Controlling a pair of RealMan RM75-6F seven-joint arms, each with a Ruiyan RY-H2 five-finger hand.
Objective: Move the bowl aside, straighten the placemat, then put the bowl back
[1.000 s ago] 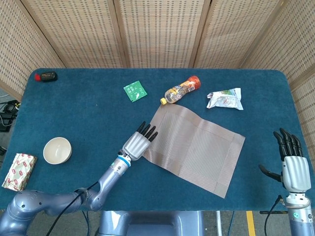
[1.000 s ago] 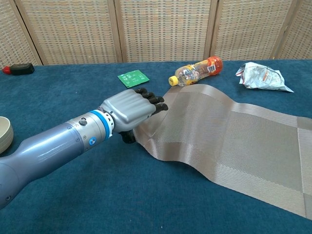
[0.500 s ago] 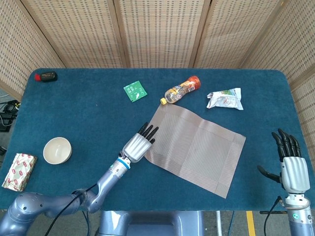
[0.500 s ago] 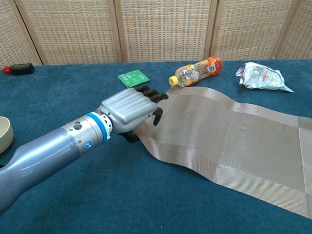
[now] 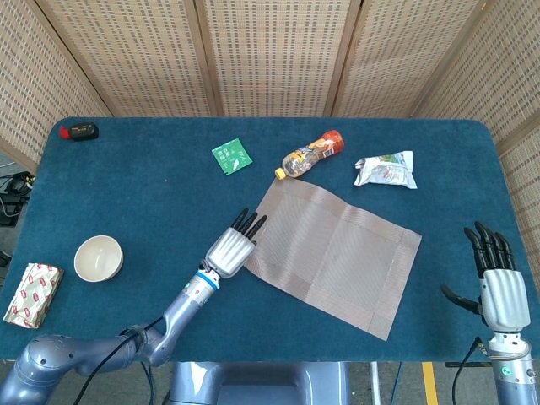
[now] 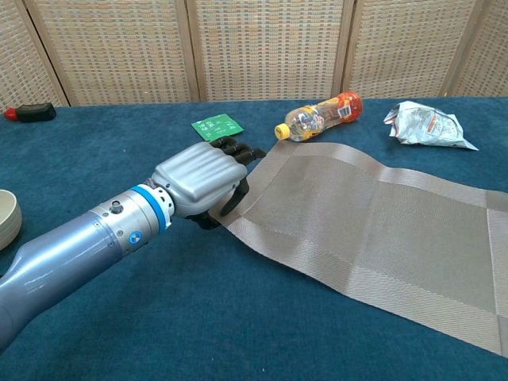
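The cream bowl (image 5: 98, 257) stands on the blue table at the front left, off the mat; the chest view shows only its rim (image 6: 6, 218) at the left border. Mid-table, the tan woven placemat (image 5: 337, 253) lies askew, its corners pointing toward the table's edges. My left hand (image 5: 234, 245) sits at the mat's left edge and grips it, with its fingers (image 6: 235, 197) curled down onto the weave of the placemat (image 6: 373, 230). My right hand (image 5: 495, 280) hovers off the front right of the table, fingers spread, holding nothing.
Just beyond the mat's far corner lies a yellow-capped bottle (image 5: 310, 154). A green packet (image 5: 232, 157) is to its left and a crumpled snack bag (image 5: 386, 170) to its right. A red-black object (image 5: 80, 131) lies far left, and a red-white packet (image 5: 34, 293) front left.
My left hand has curled its fingers onto the mat's edge and drawn slightly left. The ripple in the mat has flattened. The right hand has barely moved.
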